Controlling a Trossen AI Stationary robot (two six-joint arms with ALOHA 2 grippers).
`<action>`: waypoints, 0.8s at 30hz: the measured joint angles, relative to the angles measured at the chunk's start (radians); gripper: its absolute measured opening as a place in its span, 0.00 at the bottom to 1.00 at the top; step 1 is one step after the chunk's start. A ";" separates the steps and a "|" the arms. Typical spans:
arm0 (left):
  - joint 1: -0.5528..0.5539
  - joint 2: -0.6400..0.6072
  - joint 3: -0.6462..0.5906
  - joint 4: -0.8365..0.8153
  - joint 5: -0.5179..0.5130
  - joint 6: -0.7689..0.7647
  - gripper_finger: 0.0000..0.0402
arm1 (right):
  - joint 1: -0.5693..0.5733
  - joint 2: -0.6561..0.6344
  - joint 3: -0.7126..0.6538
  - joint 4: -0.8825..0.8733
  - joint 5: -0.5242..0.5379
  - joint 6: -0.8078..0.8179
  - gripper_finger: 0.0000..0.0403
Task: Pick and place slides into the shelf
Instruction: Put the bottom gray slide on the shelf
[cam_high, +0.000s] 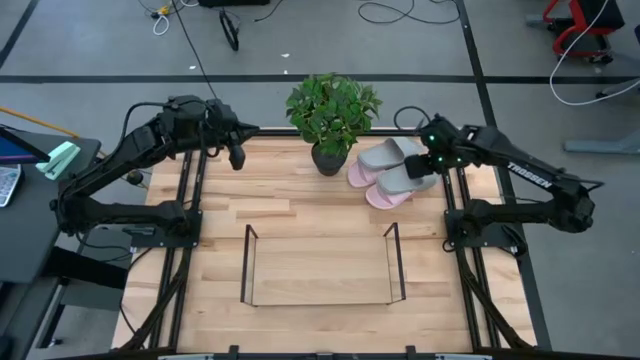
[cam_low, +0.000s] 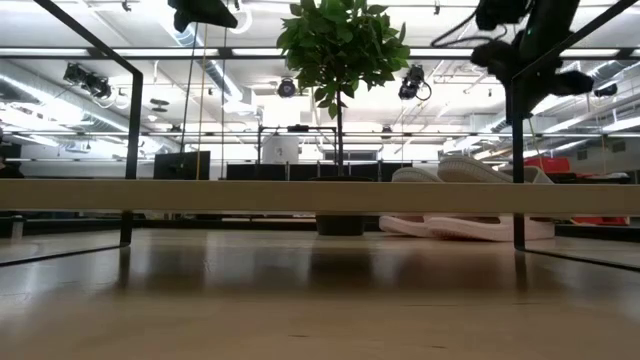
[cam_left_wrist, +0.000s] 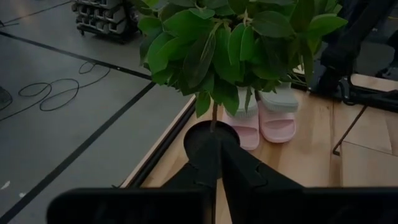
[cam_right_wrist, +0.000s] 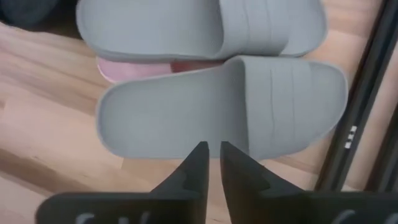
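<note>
Hovering over the slide stack: right gripper (cam_high: 437, 160) sits above the strap end of the upper grey slides (cam_high: 400, 165) at about 1–2 o'clock on the table (cam_high: 300, 200); its fingers (cam_right_wrist: 198, 163) are pinched to a narrow slit with nothing between them.

Two grey slides lie side by side on top of the pink slides (cam_high: 372, 188), whose pale edges stick out below on the plant side. In the high view all long axes run diagonally, roughly 8 o'clock to 2 o'clock. In the right wrist view the nearer grey slide (cam_right_wrist: 224, 106) lies crosswise just ahead of the fingertips, strap end toward the black rail (cam_right_wrist: 360, 112).

Potted plant (cam_high: 332, 115) stands at 12 o'clock, just beside the stack.

The shelf (cam_high: 320, 262), the wire frame, is at centre toward 6 o'clock, well apart from the slides, nothing in it.

Left gripper (cam_high: 236, 152) waits raised at 10–11 o'clock, fingers (cam_left_wrist: 208, 158) closed together, aimed at the plant pot.
</note>
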 joint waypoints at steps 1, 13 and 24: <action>0.000 0.000 0.000 0.000 0.000 0.000 0.07 | 0.000 0.000 -0.013 0.007 0.001 0.002 0.15; 0.000 0.000 0.000 0.001 -0.001 -0.015 0.05 | -0.063 0.000 -0.121 0.033 0.092 0.059 0.42; 0.000 0.000 0.000 0.001 -0.001 -0.031 0.06 | -0.212 0.000 -0.160 0.068 0.058 0.026 0.62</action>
